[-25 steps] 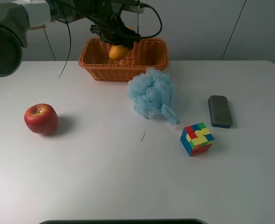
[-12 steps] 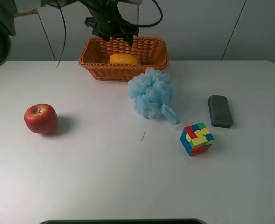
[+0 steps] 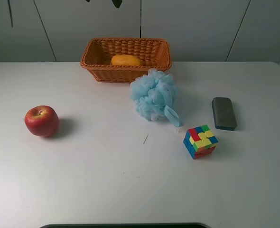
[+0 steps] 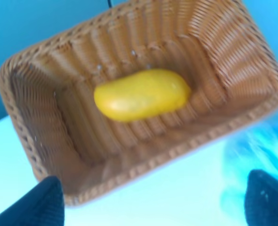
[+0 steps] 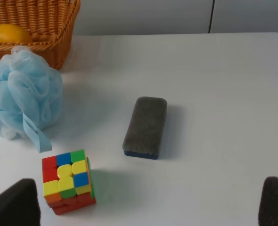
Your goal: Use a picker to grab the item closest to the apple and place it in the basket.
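Wicker basket [image 3: 126, 73] at the far edge of the worktop [image 3: 107, 190] holds the mango [image 4: 142, 94]; left gripper [image 4: 153, 200], jaws wide and empty, should rise vertically, clearing the rim.

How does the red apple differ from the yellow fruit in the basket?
The apple is red and round; the yellow fruit is oblong. The apple sits out on the bare table; the yellow fruit lies inside the wicker basket. Both are smooth-skinned, and neither is held.
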Action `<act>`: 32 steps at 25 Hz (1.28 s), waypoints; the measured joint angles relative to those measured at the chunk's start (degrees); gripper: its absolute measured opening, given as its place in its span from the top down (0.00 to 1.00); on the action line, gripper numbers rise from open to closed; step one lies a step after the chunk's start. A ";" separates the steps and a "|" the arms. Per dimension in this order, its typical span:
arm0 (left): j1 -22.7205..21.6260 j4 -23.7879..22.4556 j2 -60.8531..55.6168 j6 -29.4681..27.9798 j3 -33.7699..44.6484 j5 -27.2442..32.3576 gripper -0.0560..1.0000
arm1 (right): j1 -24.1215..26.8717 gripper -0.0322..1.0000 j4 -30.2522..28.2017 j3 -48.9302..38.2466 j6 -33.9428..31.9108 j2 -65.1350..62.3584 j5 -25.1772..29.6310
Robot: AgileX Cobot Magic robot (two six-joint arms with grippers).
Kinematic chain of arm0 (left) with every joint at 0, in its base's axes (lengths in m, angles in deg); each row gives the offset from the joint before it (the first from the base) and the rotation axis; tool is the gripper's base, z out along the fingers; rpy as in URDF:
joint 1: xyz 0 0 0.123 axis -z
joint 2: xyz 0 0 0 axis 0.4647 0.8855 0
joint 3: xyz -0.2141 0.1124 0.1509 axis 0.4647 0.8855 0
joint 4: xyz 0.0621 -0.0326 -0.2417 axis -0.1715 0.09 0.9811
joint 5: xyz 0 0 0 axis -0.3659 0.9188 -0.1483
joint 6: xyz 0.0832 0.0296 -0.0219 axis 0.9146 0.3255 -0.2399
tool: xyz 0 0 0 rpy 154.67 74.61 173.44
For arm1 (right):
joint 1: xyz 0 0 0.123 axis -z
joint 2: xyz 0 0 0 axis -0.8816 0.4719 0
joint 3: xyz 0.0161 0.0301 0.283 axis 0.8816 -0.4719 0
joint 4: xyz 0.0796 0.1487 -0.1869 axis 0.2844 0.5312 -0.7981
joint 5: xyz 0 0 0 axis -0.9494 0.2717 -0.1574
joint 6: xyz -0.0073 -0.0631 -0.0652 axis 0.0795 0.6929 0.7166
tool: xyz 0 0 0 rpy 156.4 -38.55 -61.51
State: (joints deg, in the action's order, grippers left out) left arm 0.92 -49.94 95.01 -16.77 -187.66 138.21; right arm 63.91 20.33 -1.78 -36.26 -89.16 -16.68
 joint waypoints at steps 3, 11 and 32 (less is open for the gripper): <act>0.00 0.60 -9.17 0.12 8.80 0.24 0.25 | 0.00 0.29 0.00 0.00 0.00 0.00 0.00; 0.00 1.76 -36.98 1.26 39.48 0.39 0.25 | 0.00 0.29 0.00 0.00 0.00 0.00 0.00; -16.21 3.08 -96.53 7.22 90.12 -5.10 0.25 | 0.00 0.29 0.00 0.00 0.00 0.00 0.00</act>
State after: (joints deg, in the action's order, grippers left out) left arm -15.29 -46.86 -1.53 -9.55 -97.54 133.12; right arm 63.91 20.33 -1.78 -36.26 -89.16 -16.68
